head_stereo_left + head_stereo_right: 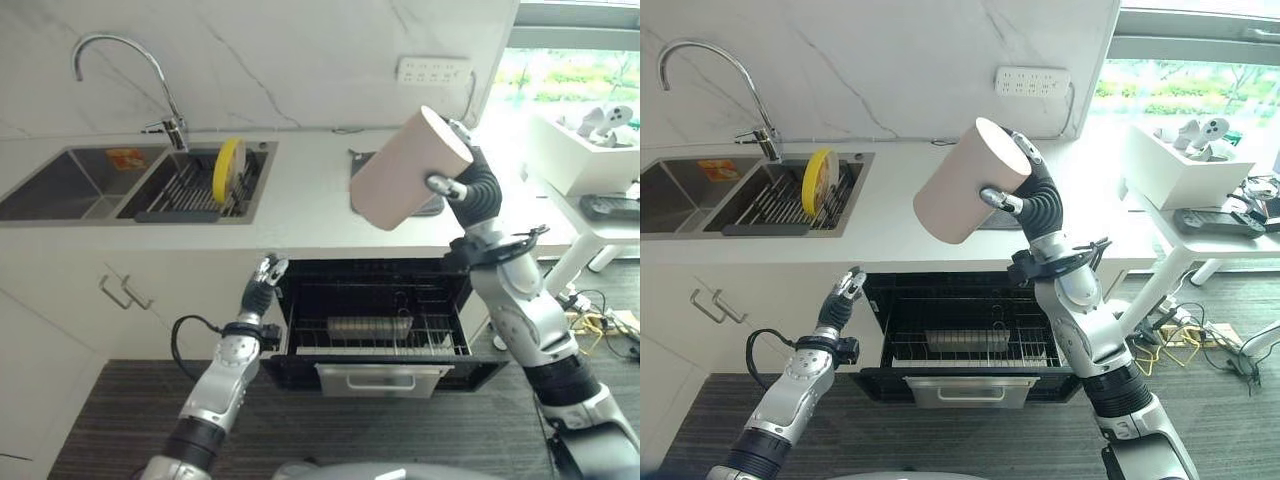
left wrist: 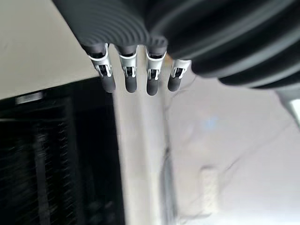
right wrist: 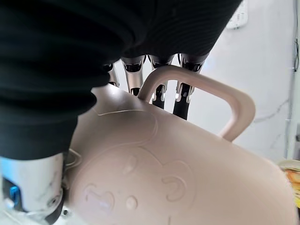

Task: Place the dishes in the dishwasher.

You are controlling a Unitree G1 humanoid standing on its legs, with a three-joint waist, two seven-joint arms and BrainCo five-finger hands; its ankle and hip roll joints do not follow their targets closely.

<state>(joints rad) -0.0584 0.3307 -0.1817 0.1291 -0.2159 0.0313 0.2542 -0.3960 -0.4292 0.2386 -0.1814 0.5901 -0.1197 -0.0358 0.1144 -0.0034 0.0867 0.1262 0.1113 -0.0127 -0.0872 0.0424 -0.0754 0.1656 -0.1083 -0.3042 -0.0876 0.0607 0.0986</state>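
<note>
White counter and marble backsplash run behind my rig, with the dishwasher (image 1: 375, 330) pulled open below, its wire rack (image 1: 970, 345) showing. I'm mid-carry: my right hand (image 1: 470, 185) holds a beige mug (image 1: 408, 170) high over the counter, fingers behind its handle (image 3: 206, 89) and thumb against its side. Next I'd judge it needs lowering into the rack. My left hand (image 1: 265, 283) hovers at the dishwasher's left edge, fingers loosely straight, holding nothing. A yellow plate (image 1: 228, 168) waits in the sink (image 1: 60, 185) rack.
</note>
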